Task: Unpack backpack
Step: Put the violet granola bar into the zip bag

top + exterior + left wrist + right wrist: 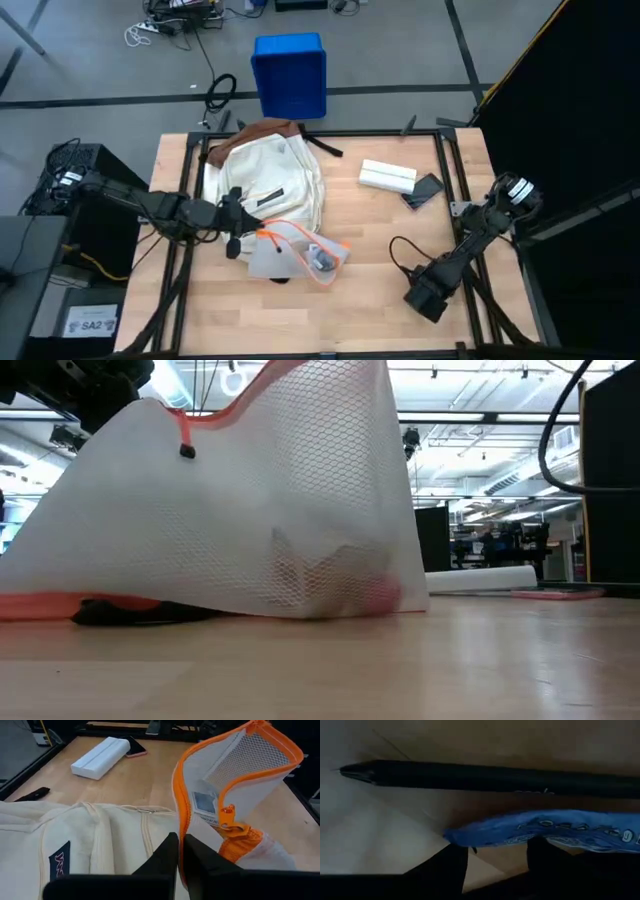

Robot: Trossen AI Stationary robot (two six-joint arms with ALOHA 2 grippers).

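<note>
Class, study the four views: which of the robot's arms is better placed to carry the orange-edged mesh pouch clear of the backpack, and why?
Left, probably. The left end effector is shut on the mesh pouch, right beside the backpack. The right end effector rests low at the table's right side, well away from both.

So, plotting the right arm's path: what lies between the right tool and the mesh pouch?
Only bare tabletop, seen in the high view, separates the right tool from the mesh pouch.
</note>
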